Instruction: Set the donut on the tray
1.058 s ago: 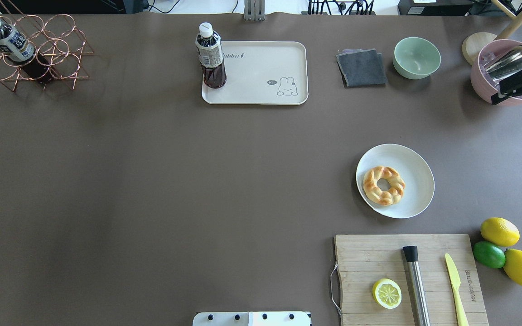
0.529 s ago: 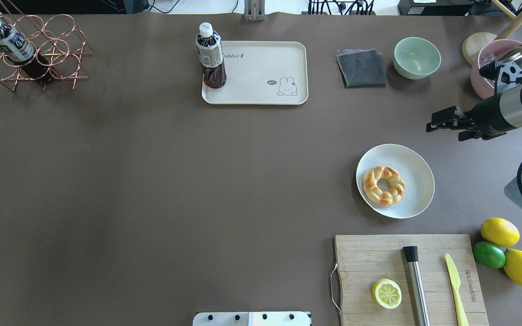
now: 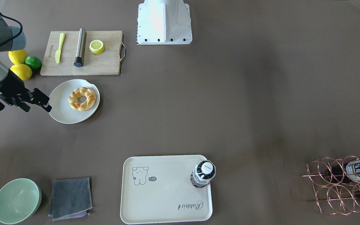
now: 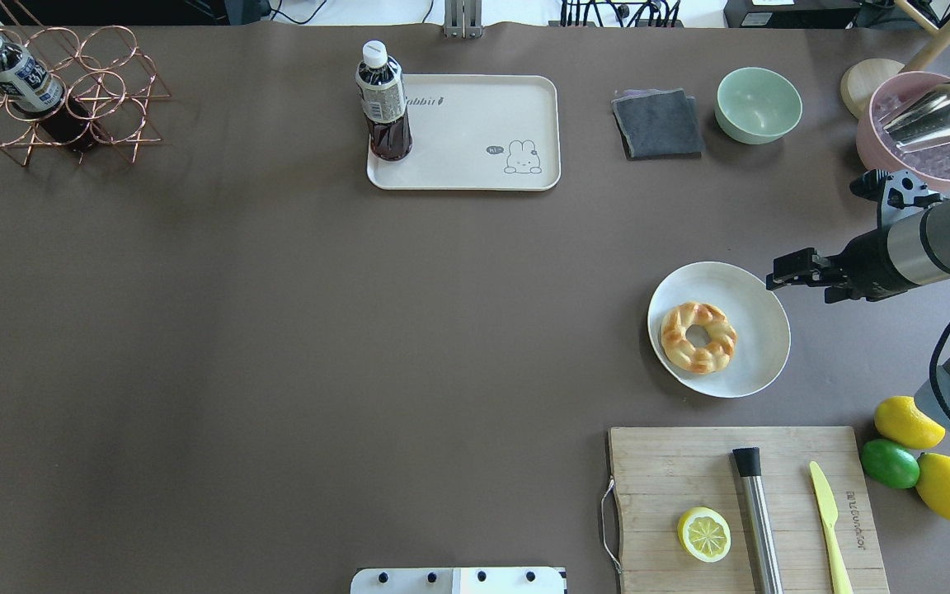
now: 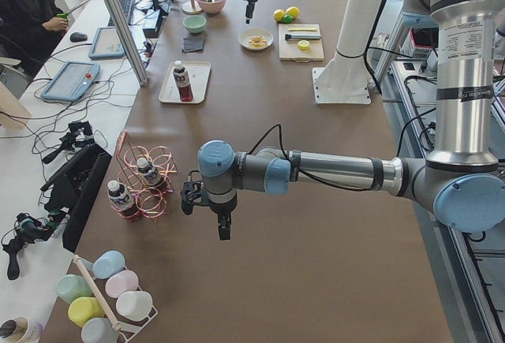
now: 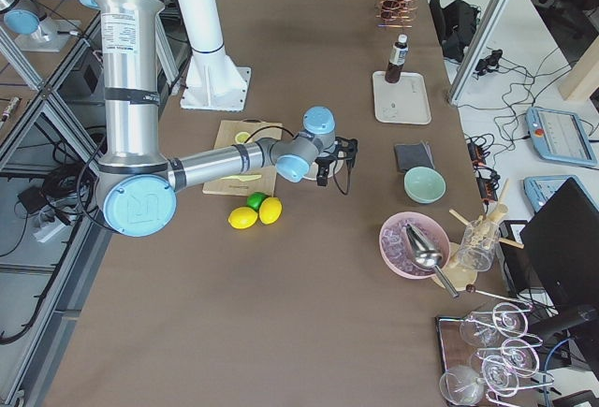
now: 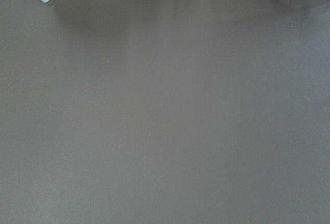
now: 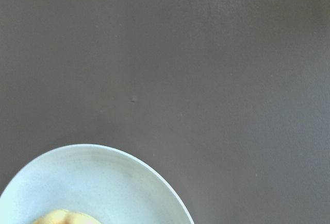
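Observation:
The donut [image 4: 722, 338], braided and golden, lies on a round off-white plate [image 4: 759, 330] right of centre; it also shows in the front view [image 3: 91, 99]. My right gripper [image 4: 776, 279] hovers at the plate's far right rim, apart from the donut, jaws open and empty; the front view shows it too [image 3: 48, 104]. Its wrist view shows the plate rim [image 8: 103, 183] and a sliver of donut [image 8: 62, 218]. The cream tray [image 4: 475, 157] lies at the back centre with a bottle [image 4: 383, 99] on its left end. My left gripper [image 5: 224, 231] shows only in the left side view; I cannot tell its state.
A cutting board [image 4: 689, 470] with a lemon half [image 4: 704, 535], a steel rod and a yellow knife lies near the plate. Lemons and a lime [image 4: 890, 464] sit to its right. A green bowl [image 4: 759, 105], grey cloth [image 4: 658, 124], pink bowl [image 4: 928, 157] and wire rack [image 4: 54, 91] line the back.
My right arm has swung from the pink bowl at the far right toward the plate, left and nearer the robot. The donut, plate and tray have not moved.

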Controlling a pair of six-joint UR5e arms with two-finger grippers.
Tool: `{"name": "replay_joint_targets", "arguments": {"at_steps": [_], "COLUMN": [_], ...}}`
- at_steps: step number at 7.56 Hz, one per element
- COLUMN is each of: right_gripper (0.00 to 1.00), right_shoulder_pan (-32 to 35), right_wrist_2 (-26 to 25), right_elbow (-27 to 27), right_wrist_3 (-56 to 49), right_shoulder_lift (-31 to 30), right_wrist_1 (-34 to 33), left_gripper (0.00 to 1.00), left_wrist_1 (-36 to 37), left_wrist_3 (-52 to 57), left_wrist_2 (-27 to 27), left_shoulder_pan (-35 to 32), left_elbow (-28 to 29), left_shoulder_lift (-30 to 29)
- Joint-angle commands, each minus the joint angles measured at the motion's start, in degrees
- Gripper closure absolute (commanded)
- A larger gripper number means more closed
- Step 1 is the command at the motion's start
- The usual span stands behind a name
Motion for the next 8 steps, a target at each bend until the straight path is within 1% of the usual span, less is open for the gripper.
{"name": "replay_joint_targets", "arguments": {"at_steps": [1,5,7,8], "right_gripper": [0.00,0.00,0.01,0.35], "right_shoulder_pan": [-2.7,-8.9,-9.4,-9.4], "right_wrist_2": [-0.8,-7.0,-7.4,-7.3], "right_elbow": [-0.5,-0.9,-1.1,-1.0], "right_wrist_3": [0.4,2.9,3.1,3.2], "right_shoulder_lift": [-2.9,-2.6,-2.4,-2.7], "right_wrist_1": [3.8,3.8,3.9,4.0], "left_gripper": [0.02,0.02,0.02,0.02], "left_wrist_1": [0.0,-0.1,0.0,0.0], "left_wrist_3": [0.1,0.2,0.3,0.3], "left_wrist_2": [0.0,0.0,0.0,0.0], "left_shoulder_pan": [0.0,0.0,0.0,0.0], "left_elbow": [0.0,0.7,0.7,0.7], "left_shoulder_lift": [0.2,0.5,0.5,0.5]}}
